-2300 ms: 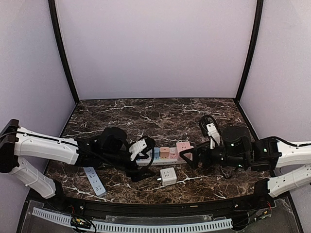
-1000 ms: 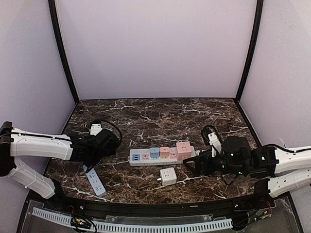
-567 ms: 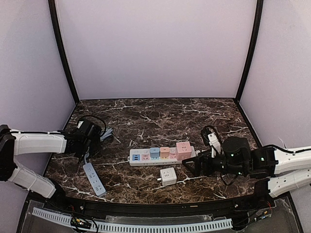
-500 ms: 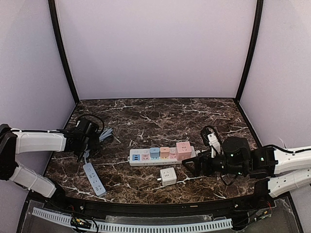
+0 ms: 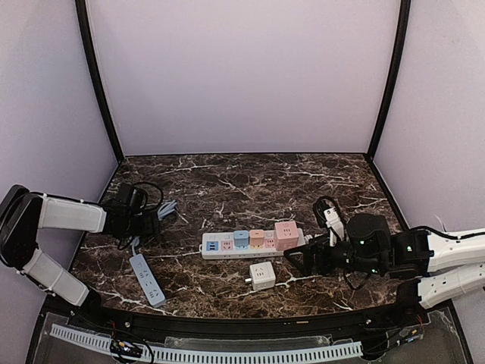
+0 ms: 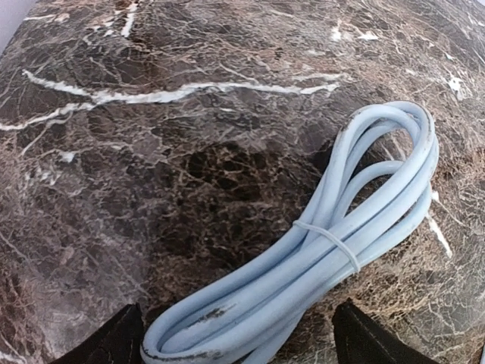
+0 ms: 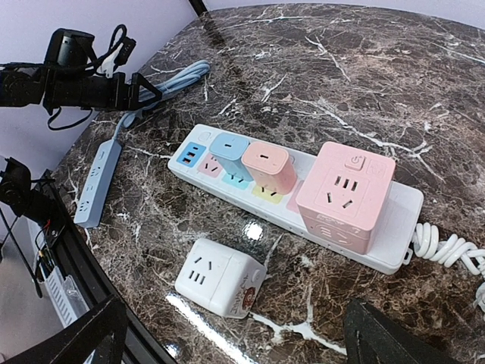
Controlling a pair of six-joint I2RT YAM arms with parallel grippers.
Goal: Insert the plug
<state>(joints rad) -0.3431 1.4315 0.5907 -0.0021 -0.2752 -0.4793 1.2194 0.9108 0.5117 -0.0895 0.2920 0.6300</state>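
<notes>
Lying on the marble table (image 7: 394,91), the white cube plug (image 7: 220,277) sits just beside the power strip (image 7: 227,186), not touching it. The right gripper (image 5: 294,259) hangs near, fingers spread. Only the left wrist view shows the left gripper (image 6: 239,330) spread-fingered astride a tied blue cable (image 6: 333,250).

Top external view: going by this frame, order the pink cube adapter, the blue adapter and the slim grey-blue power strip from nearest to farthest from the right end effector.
1. pink cube adapter, on the white power strip, at the end beside the right end effector.
2. blue adapter, further left on the same strip.
3. slim grey-blue power strip, far left, near the front edge.
</notes>
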